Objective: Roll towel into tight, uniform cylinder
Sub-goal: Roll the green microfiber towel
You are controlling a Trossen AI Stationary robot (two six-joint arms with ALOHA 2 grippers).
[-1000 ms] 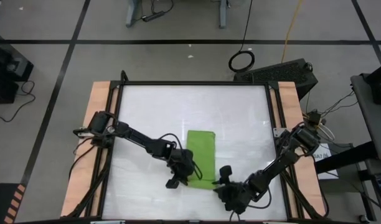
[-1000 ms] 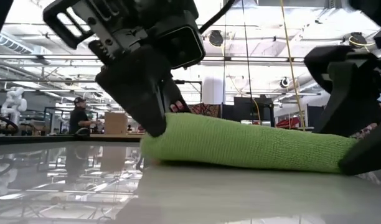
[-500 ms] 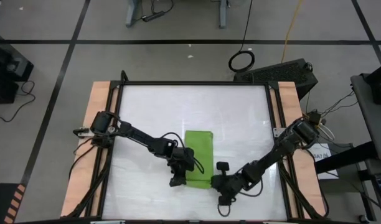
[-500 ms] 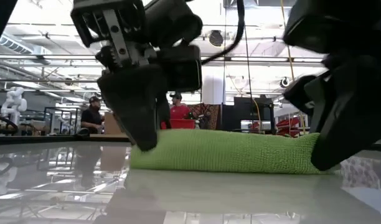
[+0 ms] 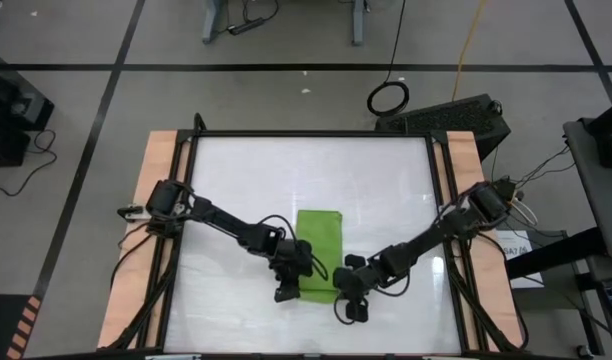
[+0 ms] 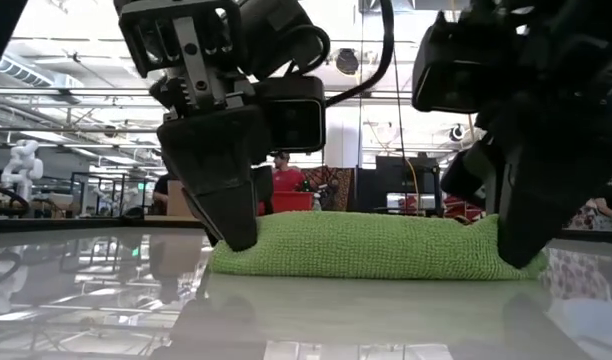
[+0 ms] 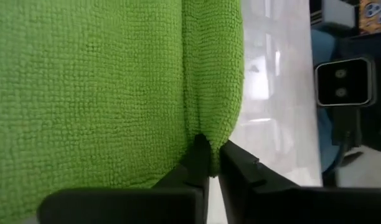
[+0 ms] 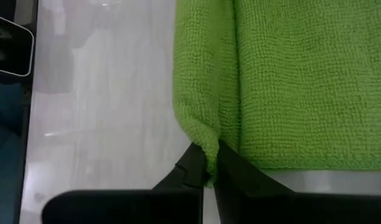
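Now: right tool [image 5: 348,296] newly arrived, pinching towel [image 5: 320,250] corner; left tool [image 5: 289,283] pinching opposite corner; roll on bench [image 5: 386,180] barely begun.

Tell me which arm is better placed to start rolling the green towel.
Neither clearly. The left gripper and right gripper each pinch a near corner of the towel, one at each end of its near edge. The roll likely needs both arms moving together.
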